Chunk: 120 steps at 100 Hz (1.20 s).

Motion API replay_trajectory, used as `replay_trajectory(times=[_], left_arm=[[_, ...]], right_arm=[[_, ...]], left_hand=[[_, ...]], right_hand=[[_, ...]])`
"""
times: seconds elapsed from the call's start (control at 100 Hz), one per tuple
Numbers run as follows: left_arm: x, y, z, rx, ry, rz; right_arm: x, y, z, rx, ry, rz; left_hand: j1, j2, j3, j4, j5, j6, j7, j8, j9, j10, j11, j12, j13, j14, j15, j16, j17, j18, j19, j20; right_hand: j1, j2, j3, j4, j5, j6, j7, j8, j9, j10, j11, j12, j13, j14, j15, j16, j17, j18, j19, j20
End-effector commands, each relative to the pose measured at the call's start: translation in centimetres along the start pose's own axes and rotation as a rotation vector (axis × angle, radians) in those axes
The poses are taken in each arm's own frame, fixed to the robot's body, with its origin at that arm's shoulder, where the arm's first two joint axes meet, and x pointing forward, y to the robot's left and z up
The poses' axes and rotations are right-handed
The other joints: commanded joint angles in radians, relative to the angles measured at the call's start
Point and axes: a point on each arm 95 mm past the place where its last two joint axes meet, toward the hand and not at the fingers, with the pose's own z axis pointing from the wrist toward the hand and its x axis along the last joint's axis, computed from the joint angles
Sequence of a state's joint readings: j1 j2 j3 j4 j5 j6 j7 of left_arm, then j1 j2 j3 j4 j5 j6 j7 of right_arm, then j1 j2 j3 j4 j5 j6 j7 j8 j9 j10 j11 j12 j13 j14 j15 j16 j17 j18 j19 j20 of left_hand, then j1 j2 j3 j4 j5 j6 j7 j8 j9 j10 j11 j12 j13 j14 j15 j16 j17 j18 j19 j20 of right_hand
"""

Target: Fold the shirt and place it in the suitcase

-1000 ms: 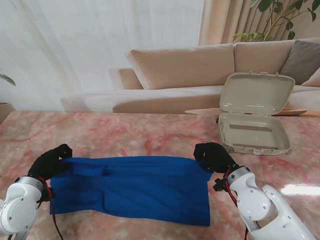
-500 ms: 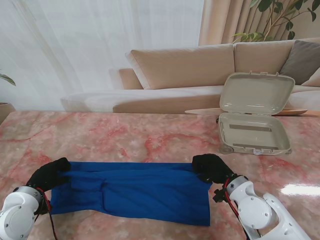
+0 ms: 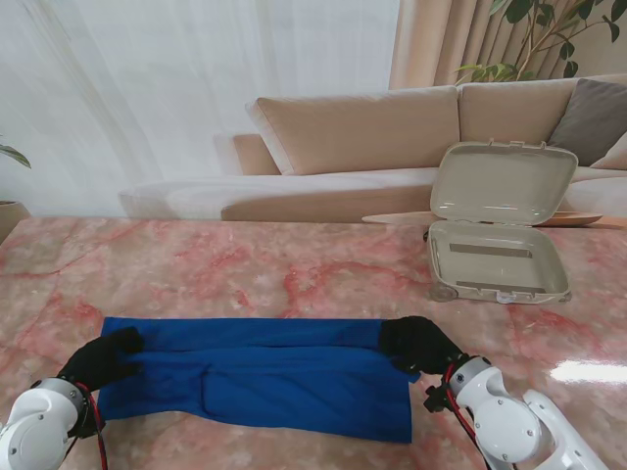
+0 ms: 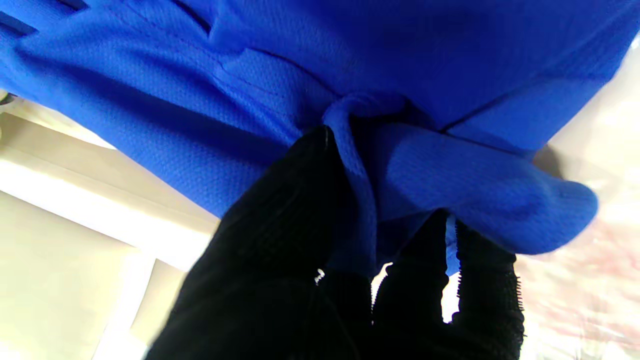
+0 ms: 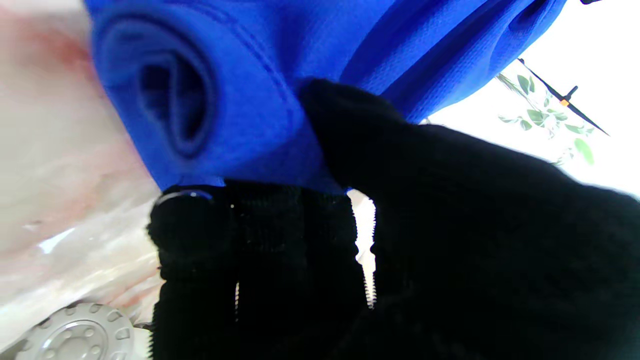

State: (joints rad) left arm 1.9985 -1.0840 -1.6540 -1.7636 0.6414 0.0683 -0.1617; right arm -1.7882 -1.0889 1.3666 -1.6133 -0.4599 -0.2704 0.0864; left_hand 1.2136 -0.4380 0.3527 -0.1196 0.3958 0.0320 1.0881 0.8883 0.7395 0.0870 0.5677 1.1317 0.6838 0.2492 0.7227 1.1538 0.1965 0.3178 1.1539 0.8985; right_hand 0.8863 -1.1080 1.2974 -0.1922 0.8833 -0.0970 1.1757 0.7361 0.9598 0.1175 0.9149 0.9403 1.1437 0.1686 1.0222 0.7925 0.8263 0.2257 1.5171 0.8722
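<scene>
Bright daylight, blurred blown-out wrist views

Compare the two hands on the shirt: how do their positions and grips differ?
The left hand pinches the shirt at its left end, the right hand at its right end. The left hand sits slightly nearer to me than the right hand. Both wear black gloves and are shut on bunched blue fabric.
</scene>
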Motion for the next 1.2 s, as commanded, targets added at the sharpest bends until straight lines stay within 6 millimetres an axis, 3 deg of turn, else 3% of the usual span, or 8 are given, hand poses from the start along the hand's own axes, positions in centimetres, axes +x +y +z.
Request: replay_trajectory(times=[0.0,0.25,0.29,0.39,0.49,0.52,0.66,1.19], left_arm=[[-0.5,1.0,-0.5,-0.035,-0.015,-0.002],[-0.7,1.4,-0.9,-0.082,-0.026,-0.014],[-0.7,1.4,-1.0,-0.081,-0.029,-0.013],[-0.8,1.3,-1.2,-0.076,-0.037,-0.013],[-0.9,1.2,-1.4,-0.081,-0.043,-0.009],[-1.0,1.2,-1.5,-0.082,-0.046,-0.008],[-1.3,1.2,-1.9,-0.091,-0.056,-0.003],[0.3,-0.9,-3.2,-0.111,0.041,-0.091]], right_arm=[[-0.9,-1.0,-0.8,0.032,-0.037,0.007],[-1.3,-0.8,-1.9,0.051,-0.059,-0.005],[-1.3,-0.7,-2.1,0.061,-0.059,-0.011],[-1.2,-0.5,-2.9,0.083,-0.061,-0.022],[-1.2,-0.3,-3.6,0.109,-0.063,-0.030],[-1.2,-0.3,-3.9,0.115,-0.062,-0.035],[-1.2,0.1,-4.7,0.140,-0.063,-0.057],[1.8,3.5,-3.4,0.009,-0.019,-0.108]], left_hand=[[0.077,0.028,-0.020,0.017,0.034,-0.026,-0.020,-0.027,-0.035,0.020,-0.041,-0.011,-0.028,0.040,-0.037,-0.024,-0.026,0.030,-0.019,-0.023],[0.077,0.051,0.044,0.013,0.092,-0.010,-0.085,-0.147,-0.028,0.052,-0.178,-0.088,-0.070,0.050,-0.127,-0.075,-0.063,0.029,-0.070,-0.072],[0.077,0.052,0.044,0.013,0.092,-0.009,-0.083,-0.151,-0.028,0.056,-0.187,-0.094,-0.076,0.052,-0.132,-0.079,-0.066,0.028,-0.073,-0.074],[0.077,0.053,0.046,0.014,0.092,-0.009,-0.081,-0.154,-0.028,0.058,-0.200,-0.103,-0.081,0.052,-0.135,-0.084,-0.071,0.028,-0.078,-0.078],[0.077,0.054,0.046,0.014,0.091,-0.009,-0.079,-0.157,-0.028,0.062,-0.210,-0.109,-0.086,0.053,-0.138,-0.089,-0.075,0.027,-0.082,-0.081],[0.077,0.055,0.045,0.013,0.091,-0.009,-0.079,-0.158,-0.029,0.061,-0.214,-0.111,-0.088,0.053,-0.139,-0.091,-0.078,0.027,-0.085,-0.083],[0.077,0.059,0.048,0.013,0.091,-0.009,-0.077,-0.160,-0.031,0.066,-0.231,-0.123,-0.102,0.054,-0.150,-0.102,-0.088,0.027,-0.097,-0.090],[0.025,0.130,-0.303,0.065,0.172,0.027,-0.465,-0.447,-0.197,0.099,-0.105,-0.541,-0.228,0.052,-0.199,-0.300,-0.173,0.029,-0.198,-0.109]], right_hand=[[0.033,-0.011,0.023,0.006,0.017,-0.030,-0.005,-0.024,0.016,-0.019,-0.012,-0.022,0.024,0.038,-0.035,-0.030,-0.019,0.015,-0.036,-0.030],[-0.021,0.029,-0.065,-0.002,0.007,-0.027,-0.033,-0.126,0.017,0.005,-0.096,-0.092,0.011,0.050,-0.209,-0.109,0.245,-0.078,-0.043,-0.128],[-0.040,0.029,-0.073,-0.009,0.002,-0.025,-0.029,-0.159,0.018,0.009,-0.119,-0.107,0.008,0.048,-0.252,-0.113,0.000,0.083,-0.283,-0.098],[-0.072,0.028,-0.083,-0.022,-0.003,-0.015,-0.056,-0.206,0.015,0.014,-0.158,-0.142,-0.005,0.039,-0.318,-0.145,-0.119,0.084,-0.253,-0.050],[-0.112,0.025,-0.093,-0.041,-0.012,0.001,-0.083,-0.248,-0.006,0.013,-0.178,-0.187,-0.032,0.023,-0.396,-0.156,0.069,-0.018,-0.148,-0.284],[-0.122,0.018,-0.094,-0.048,-0.014,0.002,-0.092,-0.253,-0.008,0.010,-0.181,-0.198,-0.037,0.014,-0.410,-0.167,-0.013,-0.021,-0.178,-0.124],[-0.158,0.018,-0.100,-0.060,-0.019,0.004,-0.119,-0.273,-0.022,-0.005,-0.203,-0.233,-0.072,-0.011,-0.472,-0.210,0.223,-0.203,-0.137,-0.137],[-0.172,0.107,-0.170,-0.019,-0.060,0.032,-0.158,-0.269,-0.071,0.006,-0.226,-0.262,-0.141,-0.005,-0.528,-0.231,0.211,-0.232,-0.207,-0.077]])
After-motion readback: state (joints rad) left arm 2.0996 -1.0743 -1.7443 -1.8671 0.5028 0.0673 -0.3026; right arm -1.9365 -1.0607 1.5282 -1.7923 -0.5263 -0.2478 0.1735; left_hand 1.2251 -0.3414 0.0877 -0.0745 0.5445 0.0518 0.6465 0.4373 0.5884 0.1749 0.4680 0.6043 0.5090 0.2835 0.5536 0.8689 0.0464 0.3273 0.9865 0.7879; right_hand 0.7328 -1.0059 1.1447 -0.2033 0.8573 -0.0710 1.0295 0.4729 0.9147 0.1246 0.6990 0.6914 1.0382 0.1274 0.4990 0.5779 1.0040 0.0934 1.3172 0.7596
